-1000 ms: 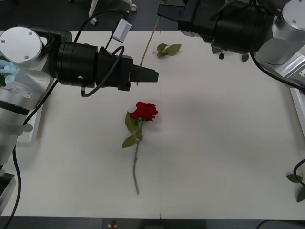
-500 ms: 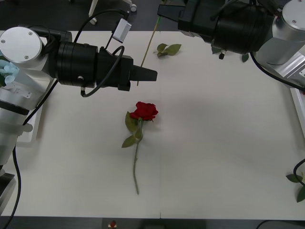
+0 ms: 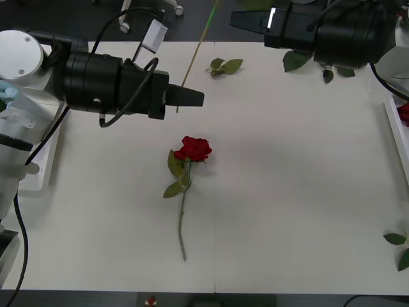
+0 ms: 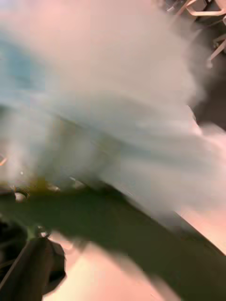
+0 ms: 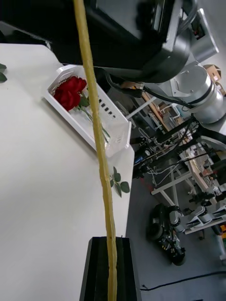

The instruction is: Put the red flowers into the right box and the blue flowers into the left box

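Note:
One of the red flowers [image 3: 193, 148] lies on the table's middle, its stem pointing toward me. Above and left of it my left gripper [image 3: 192, 97] is shut on the long yellow-green stem of a blue flower [image 3: 198, 48], which slants up past the table's far edge. The left wrist view shows that stem [image 5: 94, 117] clamped between the black fingers [image 5: 99, 268]. My right gripper [image 3: 241, 19] hangs at the far edge, right of the stem; its wrist view is a pale blue blur [image 4: 117, 117]. The right box [image 5: 117, 136] holds red roses [image 5: 70, 91]. The left box [image 3: 38, 173] sits under my left arm.
Loose green leaves lie near the far edge [image 3: 225, 66], under the right arm [image 3: 295, 61] and at the near right corner [image 3: 399, 246]. The right box's rim [image 3: 395, 131] shows at the table's right edge. Workshop frames and chairs stand beyond the table.
My right arm has pulled to the right, away from the stem. My left arm has shifted slightly left and up with the stem in its grip. The rose on the table has not moved.

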`<action>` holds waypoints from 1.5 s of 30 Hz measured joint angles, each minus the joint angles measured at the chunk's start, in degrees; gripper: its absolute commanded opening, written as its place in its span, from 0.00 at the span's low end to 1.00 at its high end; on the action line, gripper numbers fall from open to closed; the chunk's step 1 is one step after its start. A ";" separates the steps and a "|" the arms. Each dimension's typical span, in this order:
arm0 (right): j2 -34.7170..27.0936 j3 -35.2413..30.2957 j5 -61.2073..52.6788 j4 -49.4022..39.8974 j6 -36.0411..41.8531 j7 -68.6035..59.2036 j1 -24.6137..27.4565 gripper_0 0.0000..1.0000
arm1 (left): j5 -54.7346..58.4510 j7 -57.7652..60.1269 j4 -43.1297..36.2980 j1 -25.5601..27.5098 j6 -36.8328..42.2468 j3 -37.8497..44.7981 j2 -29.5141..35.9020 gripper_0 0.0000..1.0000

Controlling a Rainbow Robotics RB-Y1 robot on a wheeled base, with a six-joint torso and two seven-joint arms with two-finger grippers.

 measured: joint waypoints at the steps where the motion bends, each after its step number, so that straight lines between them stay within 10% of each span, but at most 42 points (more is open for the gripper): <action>1: -0.68 0.19 0.00 0.00 0.48 0.05 0.00 0.89 | 0.00 0.00 0.01 0.00 1.28 1.38 0.01 0.00; 22: -11.20 7.27 -7.21 -3.31 11.15 15.80 2.46 0.90 | -17.56 0.02 0.06 6.23 27.93 36.91 16.35 0.00; 32: -11.16 6.36 -15.30 4.16 21.37 30.61 4.88 0.90 | -33.78 0.02 0.06 14.88 25.62 41.04 30.00 0.00; 45: -11.12 6.36 -20.50 6.49 23.16 30.56 7.44 0.90 | -53.76 0.01 7.78 18.81 13.60 42.44 31.60 0.00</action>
